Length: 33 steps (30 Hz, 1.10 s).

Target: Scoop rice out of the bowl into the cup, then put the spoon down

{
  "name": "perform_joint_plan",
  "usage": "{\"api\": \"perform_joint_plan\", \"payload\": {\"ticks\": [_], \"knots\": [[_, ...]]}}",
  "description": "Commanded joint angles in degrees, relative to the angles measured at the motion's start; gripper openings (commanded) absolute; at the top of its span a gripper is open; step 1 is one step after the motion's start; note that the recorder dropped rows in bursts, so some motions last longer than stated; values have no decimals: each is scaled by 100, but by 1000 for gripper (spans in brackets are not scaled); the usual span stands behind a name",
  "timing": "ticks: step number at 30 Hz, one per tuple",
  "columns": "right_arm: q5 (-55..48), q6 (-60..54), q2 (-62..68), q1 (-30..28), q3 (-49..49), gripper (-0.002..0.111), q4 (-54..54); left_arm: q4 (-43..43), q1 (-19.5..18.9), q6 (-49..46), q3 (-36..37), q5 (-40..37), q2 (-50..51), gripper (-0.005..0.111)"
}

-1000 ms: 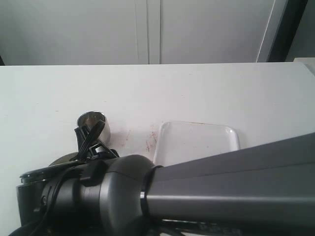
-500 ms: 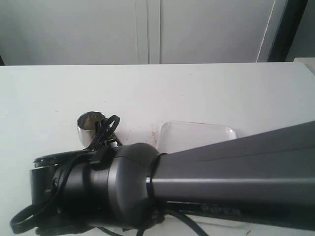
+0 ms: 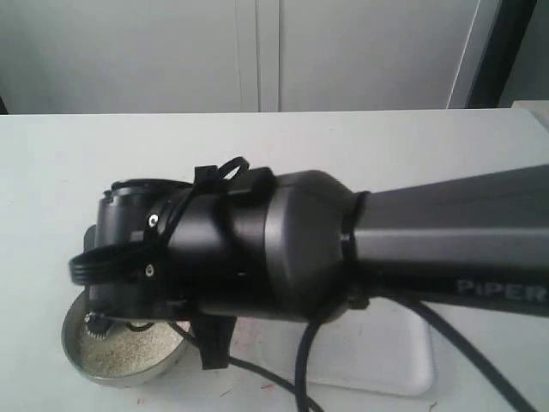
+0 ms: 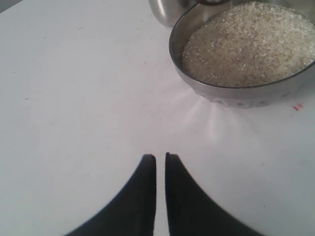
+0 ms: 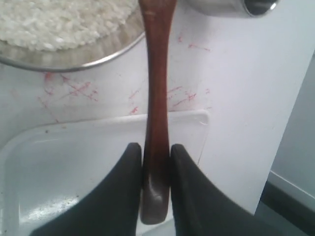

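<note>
My right gripper (image 5: pixel 156 147) is shut on the slim handle of the dark reddish-brown wooden spoon (image 5: pixel 157 88). The handle runs out over the edge of the steel bowl (image 5: pixel 83 61), and its oval end is cut off by the frame. Off-white rice (image 5: pixel 59 19) fills the bowl. The shiny steel cup (image 5: pixel 231 6) stands just beside it. In the exterior view the bowl (image 3: pixel 81 365) with rice (image 3: pixel 129 348) shows under the right arm, while the cup is hidden. My left gripper (image 4: pixel 160 157) is shut on nothing, low over bare table short of the bowl (image 4: pixel 236 96) and cup (image 4: pixel 167 12).
A white rectangular tray (image 5: pixel 74 162) lies under my right gripper, next to the bowl; it also shows in the exterior view (image 3: pixel 386 365). Red marks (image 5: pixel 74 91) stain the table between tray and bowl. The right arm's black wrist (image 3: pixel 257 249) blocks much of the exterior view.
The right arm has risen and swung back across the exterior view. It now covers the cup, which was visible before, and uncovers the bowl of rice at the lower left.
</note>
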<state>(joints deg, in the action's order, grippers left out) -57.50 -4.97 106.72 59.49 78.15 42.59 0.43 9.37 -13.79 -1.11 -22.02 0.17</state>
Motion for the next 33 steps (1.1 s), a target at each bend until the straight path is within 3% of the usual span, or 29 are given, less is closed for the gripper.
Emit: {"api": "perform_joint_plan", "payload": {"ticks": [1, 11, 24, 33], "knots": [[4, 95, -91, -262, 3, 0, -115, 8, 0, 32, 53, -198, -17, 14], [109, 793, -91, -942, 516, 0, -768, 8, 0, 32, 53, -198, -17, 14], [-1070, 497, 758, -1161, 1904, 0, -711, 8, 0, 32, 53, -198, -17, 14], [-1246, 497, 1363, -1317, 2603, 0, -546, 8, 0, 32, 53, -198, -17, 14]]}}
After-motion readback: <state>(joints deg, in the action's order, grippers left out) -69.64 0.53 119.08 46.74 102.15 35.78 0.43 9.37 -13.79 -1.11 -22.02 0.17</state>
